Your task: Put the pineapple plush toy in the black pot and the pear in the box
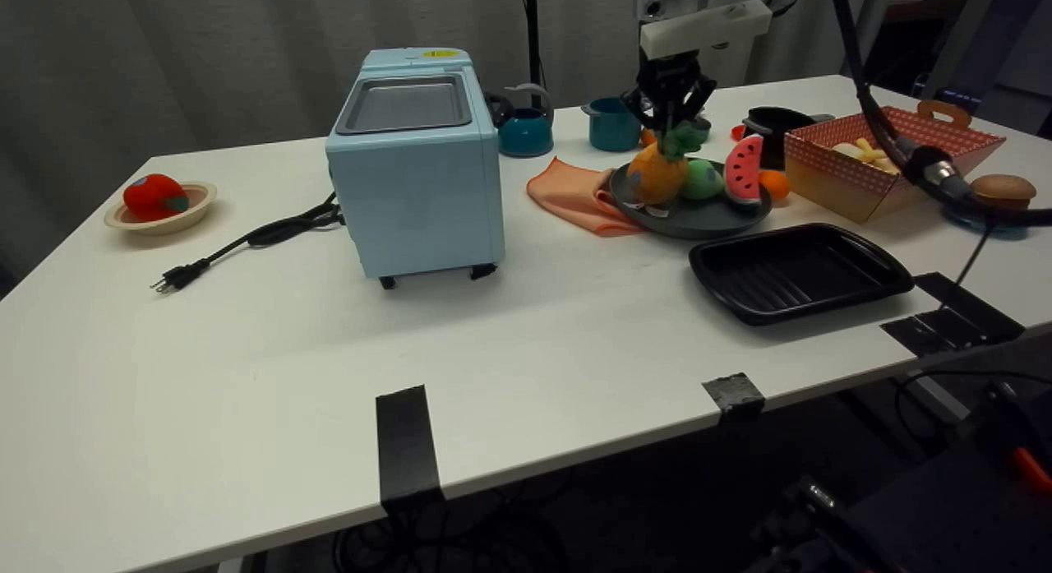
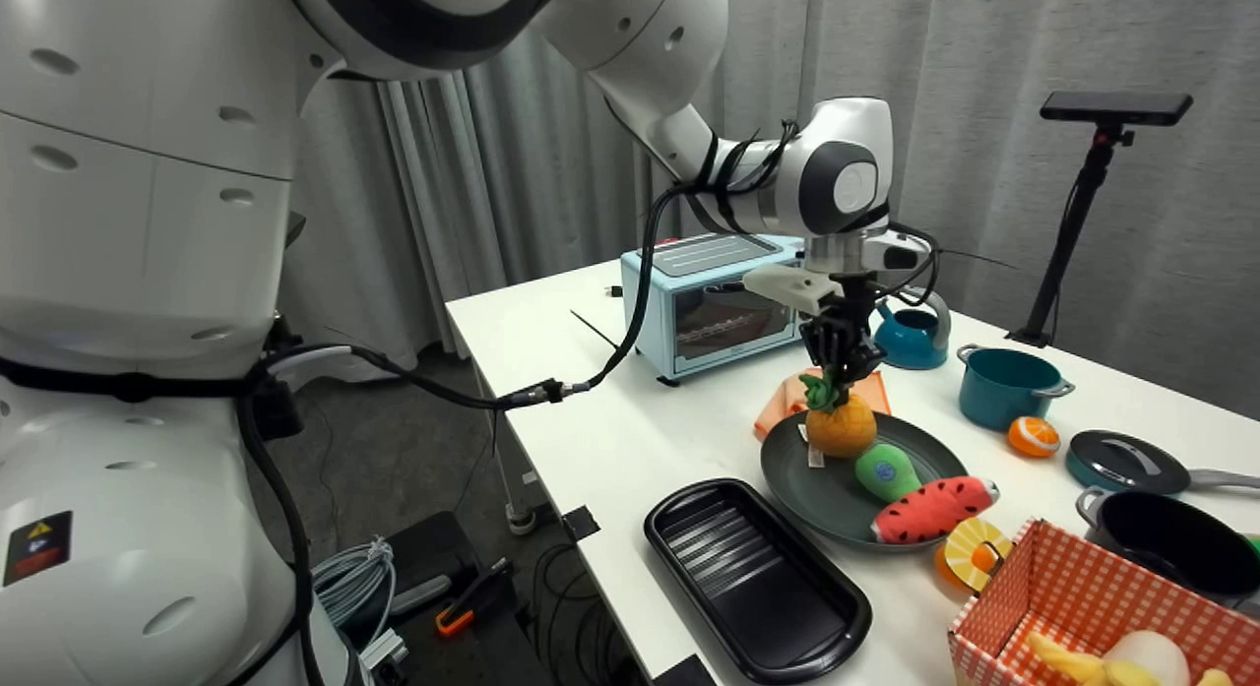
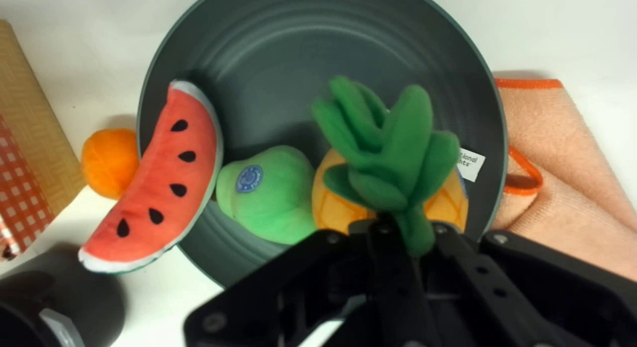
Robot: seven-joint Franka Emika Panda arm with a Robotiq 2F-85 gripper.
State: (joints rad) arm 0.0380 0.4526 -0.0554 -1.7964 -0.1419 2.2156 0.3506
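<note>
In the wrist view the gripper (image 3: 410, 232) has its fingers drawn in narrow, pinching the green leafy tuft of the pineapple plush toy (image 2: 840, 428). The toy is upright within the rim of the dark round plate (image 3: 298, 78); whether its underside bears on the plate cannot be told. The pear (image 3: 268, 197) lies in the same plate, just beside the pineapple, and the red watermelon slice (image 3: 164, 182) lies across the rim, one end reaching past the edge.

In an exterior view the box (image 2: 1102, 592), red-checked inside, stands near and to the right of the plate; it holds yellow pieces (image 2: 1073, 656) and a white, egg-shaped piece (image 2: 1150, 654). The black pot (image 2: 1162, 533) stands just beyond it, mouth up. The flat black grill pan (image 2: 758, 578) sits on the near side of the plate, a teal pot (image 2: 1004, 396) on the far side.

In an exterior view, at the left of the white table (image 1: 288, 392), a cream bowl (image 1: 168, 225) holds a red tomato (image 1: 154, 196). Between bowl and plate stands the light-blue toaster oven (image 1: 419, 195).
</note>
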